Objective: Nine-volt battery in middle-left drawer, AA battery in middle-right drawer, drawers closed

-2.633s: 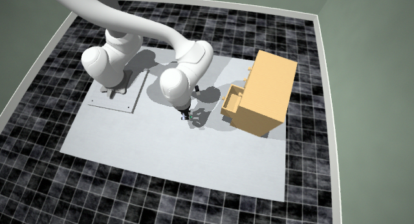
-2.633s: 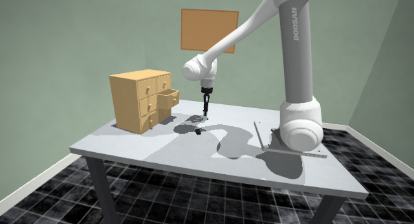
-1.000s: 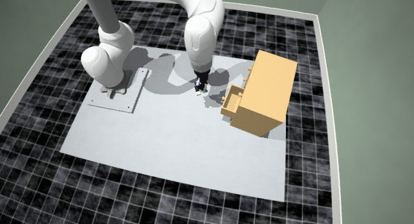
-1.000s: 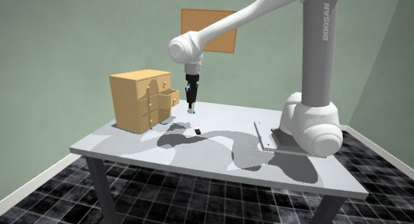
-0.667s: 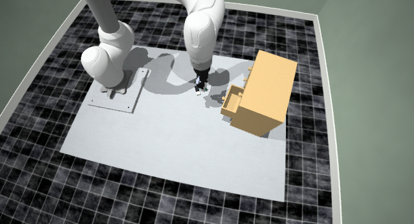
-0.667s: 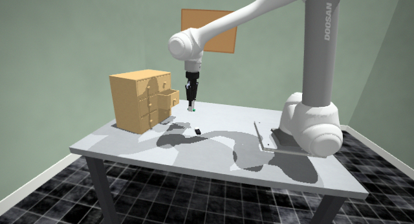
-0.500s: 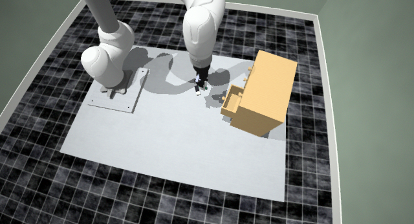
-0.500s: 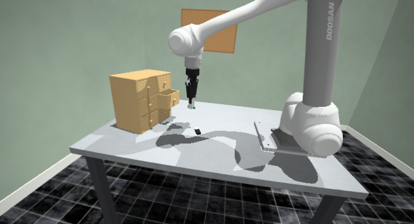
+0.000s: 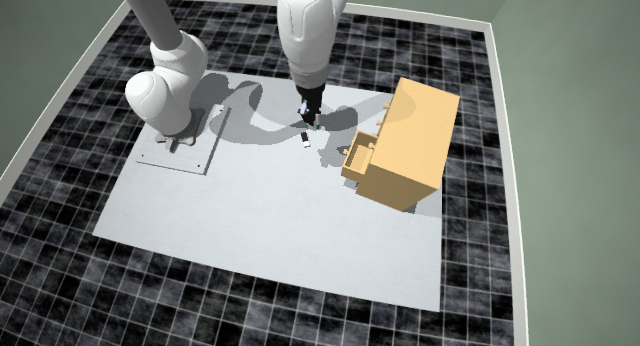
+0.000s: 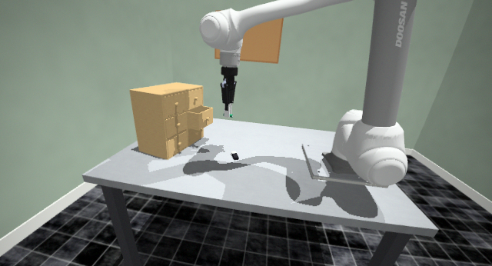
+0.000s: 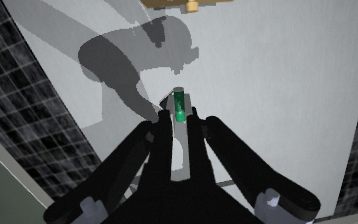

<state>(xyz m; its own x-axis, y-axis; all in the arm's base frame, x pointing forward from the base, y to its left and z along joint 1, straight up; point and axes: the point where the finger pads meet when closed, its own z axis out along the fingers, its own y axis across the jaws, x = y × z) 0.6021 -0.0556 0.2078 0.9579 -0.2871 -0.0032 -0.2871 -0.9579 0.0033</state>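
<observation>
Green AA battery hanging in the gripper above the table

A white robot arm point(image 9: 305, 36) point(image 10: 300, 6) is reaching over a pale grey table point(image 9: 250, 211) point(image 10: 154, 187) point(image 11: 280, 60), its black gripper point(image 9: 313, 125) point(image 10: 228, 114) point(image 11: 179, 102) pointing downward. The fingers are standing nearly closed, and they are pinching the green AA battery point(image 9: 318, 127) point(image 10: 231, 115) point(image 11: 179, 105) between their tips, well above the tabletop.

The nine-volt battery point(image 9: 305, 139) point(image 10: 234, 156) point(image 11: 164, 101), a small black block with a white end, is lying loose on the table. In the wrist view it is showing only in part, with the fingertips covering the rest.

A tan wooden chest point(image 9: 415, 136) point(image 10: 150, 121) is standing on the table, with two columns of three knobbed drawers. Its right drawer of the middle row point(image 9: 354, 175) point(image 10: 196, 121) is sticking out, open at the top, and the gripper is hovering in front of the chest, apart from that drawer. The left drawer of the middle row point(image 10: 171, 127) is sitting pushed in, or nearly so; the exact gap is too small to tell. At the top of the wrist view, a strip of tan wood with a knob point(image 11: 192, 6) is showing.
</observation>
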